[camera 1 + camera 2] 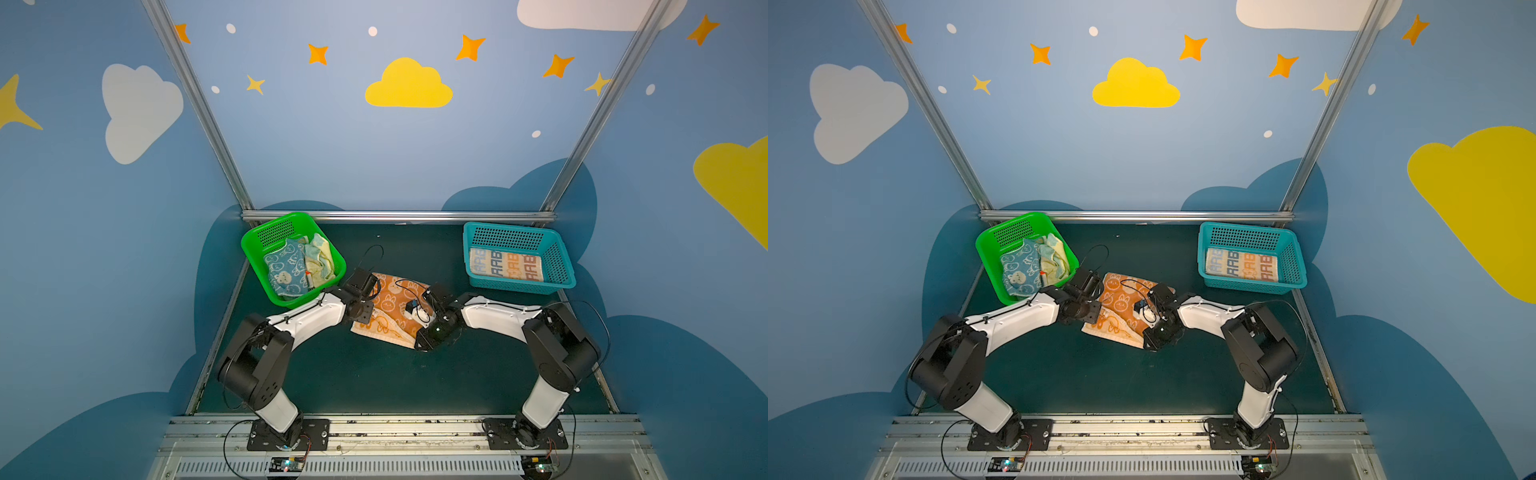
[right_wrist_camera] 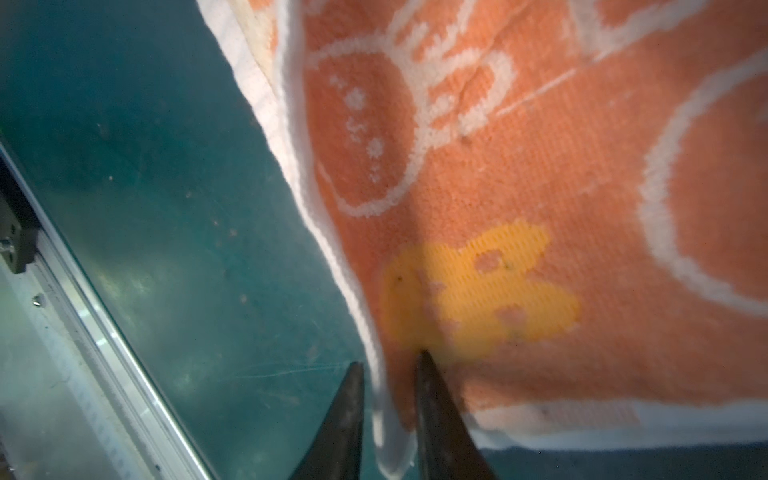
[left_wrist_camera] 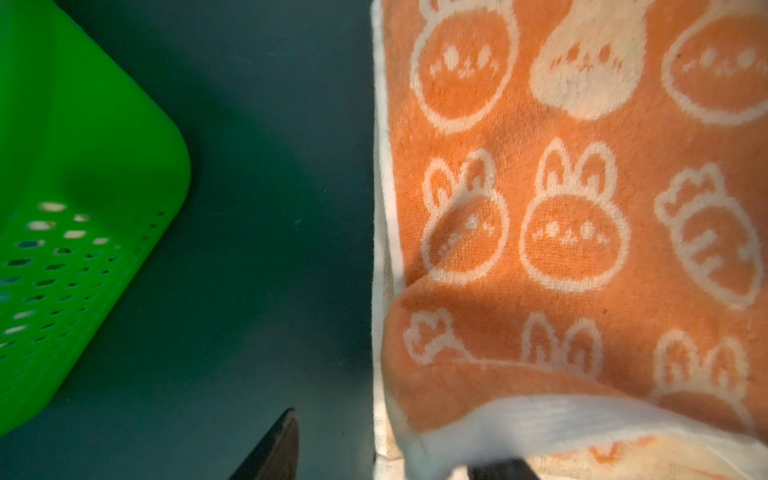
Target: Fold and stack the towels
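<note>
An orange towel (image 1: pixel 395 307) with white rabbits lies folded over on the dark table between both arms, in both top views. My left gripper (image 3: pixel 395 440) is at its left edge with fingers wide apart, open. One finger (image 3: pixel 276 444) is over bare table; the towel's white hem covers the other. My right gripper (image 2: pixel 388 361) is at the towel's near right corner, jaws a little apart with the white hem (image 2: pixel 386 415) loose between them. Blue (image 1: pixel 286 266) and pale yellow (image 1: pixel 320 257) towels lie crumpled in the green basket. A folded lettered towel (image 1: pixel 505 266) lies in the teal basket.
The green basket (image 1: pixel 266 232) stands at the back left, close to the left gripper, and its corner (image 3: pixel 83 166) shows in the left wrist view. The teal basket (image 1: pixel 557 257) is at the back right. A metal rail (image 2: pixel 104 332) edges the table.
</note>
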`<act>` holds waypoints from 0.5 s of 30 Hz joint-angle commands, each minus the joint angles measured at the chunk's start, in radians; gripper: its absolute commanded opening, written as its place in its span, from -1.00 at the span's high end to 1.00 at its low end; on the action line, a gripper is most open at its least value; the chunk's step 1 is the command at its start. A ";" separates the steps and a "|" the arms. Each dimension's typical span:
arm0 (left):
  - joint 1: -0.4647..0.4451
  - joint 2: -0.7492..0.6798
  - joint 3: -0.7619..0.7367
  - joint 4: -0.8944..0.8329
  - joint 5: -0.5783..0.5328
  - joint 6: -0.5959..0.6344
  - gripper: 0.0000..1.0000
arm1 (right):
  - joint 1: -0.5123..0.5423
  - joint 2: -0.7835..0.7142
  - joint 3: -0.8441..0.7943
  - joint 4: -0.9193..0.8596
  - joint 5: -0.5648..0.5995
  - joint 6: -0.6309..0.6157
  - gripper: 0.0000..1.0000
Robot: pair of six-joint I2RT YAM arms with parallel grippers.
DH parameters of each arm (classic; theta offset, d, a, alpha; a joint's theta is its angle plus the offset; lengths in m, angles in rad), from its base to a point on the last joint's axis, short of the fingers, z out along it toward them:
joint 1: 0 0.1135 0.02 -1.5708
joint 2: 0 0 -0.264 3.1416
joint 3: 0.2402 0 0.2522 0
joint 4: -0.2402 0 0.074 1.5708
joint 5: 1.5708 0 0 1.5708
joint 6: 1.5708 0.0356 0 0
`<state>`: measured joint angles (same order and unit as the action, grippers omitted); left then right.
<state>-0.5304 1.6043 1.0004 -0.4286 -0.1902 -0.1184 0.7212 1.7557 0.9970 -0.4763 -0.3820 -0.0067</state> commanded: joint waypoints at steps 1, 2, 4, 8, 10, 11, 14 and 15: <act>-0.001 -0.077 -0.002 -0.039 -0.029 -0.064 -0.39 | 0.010 -0.032 -0.030 -0.010 -0.002 -0.004 0.34; -0.001 -0.101 -0.006 -0.039 -0.031 -0.075 -0.43 | 0.012 -0.039 -0.035 -0.006 -0.003 -0.005 0.30; 0.000 -0.149 -0.020 -0.041 -0.032 -0.089 -0.48 | 0.013 -0.053 -0.044 0.001 -0.010 -0.009 0.28; 0.000 -0.244 -0.059 -0.022 -0.043 -0.114 -0.61 | 0.017 -0.071 -0.059 0.010 -0.015 -0.009 0.27; 0.000 -0.263 -0.069 -0.013 -0.046 -0.124 -0.62 | 0.023 -0.081 -0.068 0.020 -0.029 -0.010 0.26; 0.001 -0.264 -0.071 -0.014 -0.046 -0.127 -0.62 | 0.030 -0.086 -0.072 0.024 -0.032 -0.010 0.26; 0.002 -0.252 -0.070 -0.013 -0.040 -0.132 -0.62 | 0.038 -0.100 -0.078 0.027 -0.002 0.008 0.26; 0.003 -0.243 -0.067 -0.011 -0.039 -0.133 -0.62 | 0.040 -0.110 -0.080 0.032 0.019 0.024 0.26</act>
<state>-0.5304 1.3464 0.9371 -0.4404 -0.2192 -0.2291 0.7513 1.6836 0.9298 -0.4503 -0.3828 -0.0029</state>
